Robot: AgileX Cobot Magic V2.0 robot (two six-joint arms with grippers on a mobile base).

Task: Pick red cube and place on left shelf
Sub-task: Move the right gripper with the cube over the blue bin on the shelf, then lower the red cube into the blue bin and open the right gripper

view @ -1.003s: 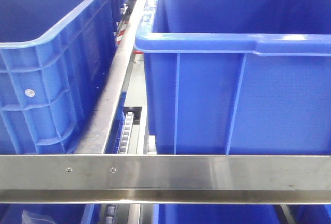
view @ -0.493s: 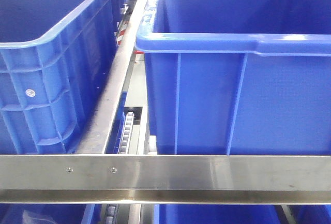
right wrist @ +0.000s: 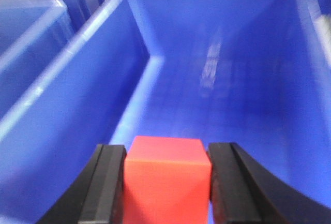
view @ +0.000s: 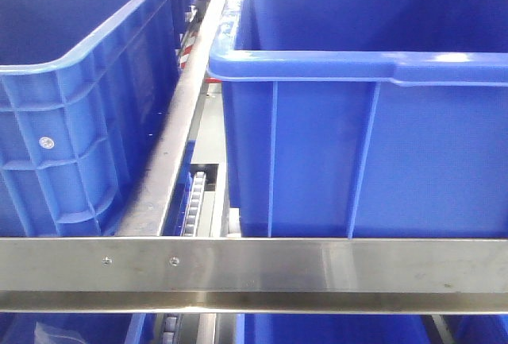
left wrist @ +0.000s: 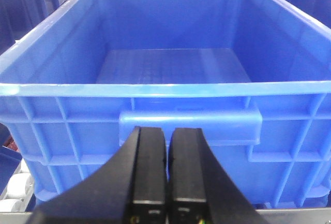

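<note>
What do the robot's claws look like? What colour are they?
Both are black. The left claw has two flat, blocky fingers that flare out wider at the base. The right claw has flat, dark grey inner pads and curved black outer sides. Small bits of coloured wire show at the base of the left claw.

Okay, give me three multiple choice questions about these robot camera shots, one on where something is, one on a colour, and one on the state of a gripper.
1. Where is the red cube?
A. On the steel front rail
B. Between the fingers of the right gripper, above a blue crate
C. On the floor of the crate in front of the left gripper

2. What colour are the crates on the shelf?
A. Blue
B. Green
C. Grey

3. How is the left gripper set?
A. Wide open
B. Shut on the cube
C. Shut, holding nothing

Answers:
1 B: the right wrist view shows the cube clamped between both black fingers.
2 A: every crate in all views is blue.
3 C: the left wrist view shows its fingers pressed together with nothing between.
</note>
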